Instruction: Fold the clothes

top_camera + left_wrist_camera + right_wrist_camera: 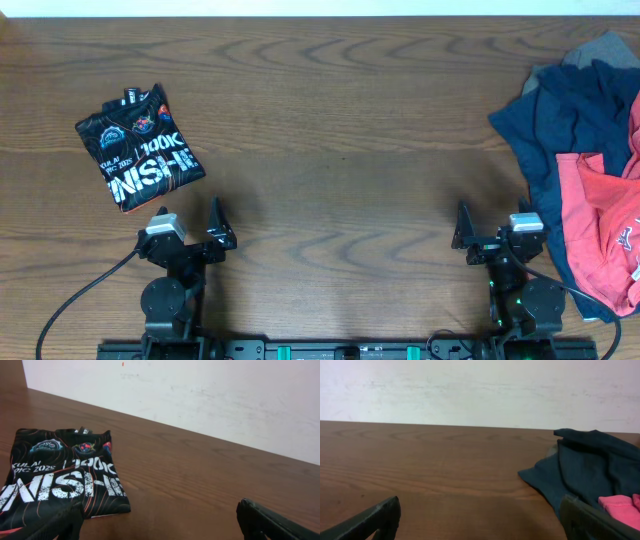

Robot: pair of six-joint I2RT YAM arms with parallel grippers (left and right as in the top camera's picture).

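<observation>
Brown wood-grain table [330, 120] fills the overhead view, and only the wrist cameras show the pale wall [200, 400] rising behind its far edge. From above, a loose pile of clothes [585, 160] lies far to the right of the black printed shirt [140, 145] and runs off the right border. In the pile a navy garment [570, 120] is spread widest, a coral-red shirt [600, 215] is crumpled on its near side, and a grey piece [600, 48] pokes out at the far end. The right wrist camera catches only the navy folds [585, 465] and a scrap of the coral-red [620, 507], never the black shirt. The left wrist camera shows the black shirt [60, 480] alone, folded into a flat, slightly skewed rectangle with white lettering up. A wide stretch of bare wood separates the black shirt from the pile, with open room on to the table's far edge. Both arms sit low at the near edge, pointing toward the wall. The left gripper [190, 220] rests just nearside of the black shirt, its fingers [270, 522] spread wide and holding nothing. The right gripper [493, 228] is well away from the black shirt, beside the pile, its fingers [370, 520] likewise parted and empty.
</observation>
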